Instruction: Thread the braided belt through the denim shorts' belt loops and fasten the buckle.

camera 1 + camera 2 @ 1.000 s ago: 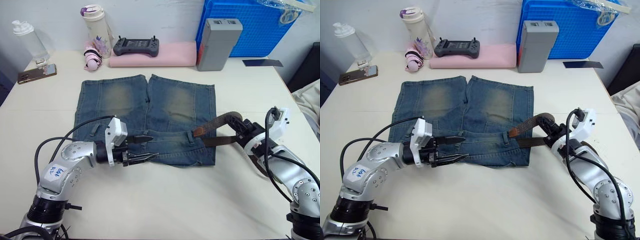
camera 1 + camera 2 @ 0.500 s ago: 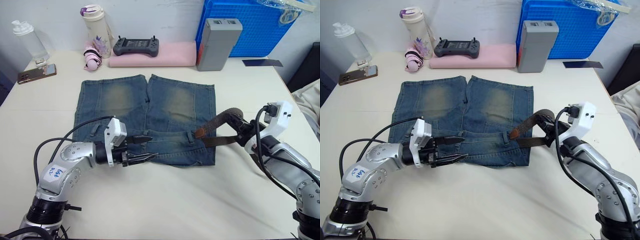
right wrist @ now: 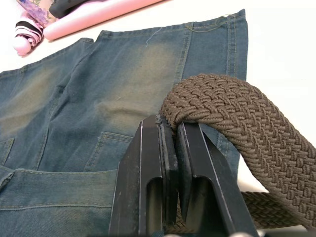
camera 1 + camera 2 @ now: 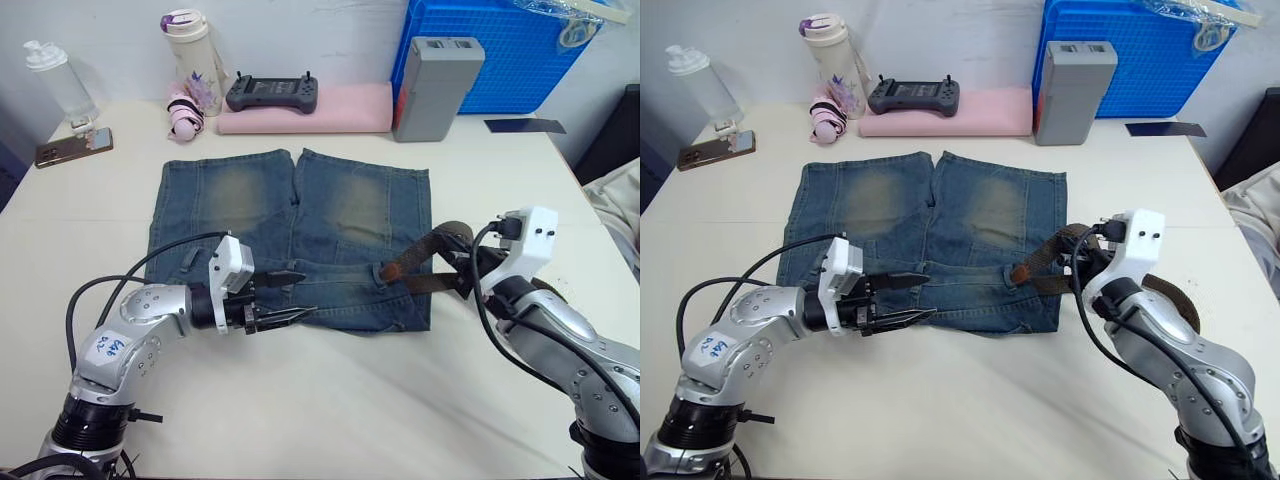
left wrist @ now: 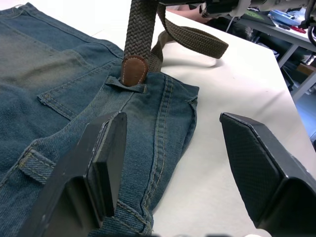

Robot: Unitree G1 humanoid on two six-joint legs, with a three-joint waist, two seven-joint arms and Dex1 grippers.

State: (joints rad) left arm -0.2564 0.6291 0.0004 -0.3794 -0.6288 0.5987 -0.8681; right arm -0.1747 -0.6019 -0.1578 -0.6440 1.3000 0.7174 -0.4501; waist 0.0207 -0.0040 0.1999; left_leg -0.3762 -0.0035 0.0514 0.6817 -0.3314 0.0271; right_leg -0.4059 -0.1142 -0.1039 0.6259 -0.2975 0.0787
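The denim shorts [image 4: 290, 225] lie flat mid-table, waistband toward me. My right gripper [image 3: 170, 123] is shut on the braided belt [image 3: 237, 118], which arches up just off the waistband's right end [image 4: 447, 236]. From there the strap slopes down to its tan tip [image 5: 133, 69], which lies at a belt loop [image 5: 127, 86] on the waistband; whether it passes under the loop is unclear. More strap curls on the table behind the right arm [image 4: 1172, 296]. The buckle is hidden. My left gripper [image 4: 296, 296] is open, hovering over the middle of the waistband and pointing at the tip.
Along the back edge stand a clear bottle [image 4: 55, 80], a phone [image 4: 72, 147], a tumbler [image 4: 190, 55], a controller [image 4: 273, 93] on a pink pad [image 4: 340, 112], a grey box [image 4: 437, 85] and a blue crate [image 4: 500, 50].
My right gripper has carried the belt leftward toward the shorts, and the tan tip has slid slightly left along the waistband. The left arm has stayed put.
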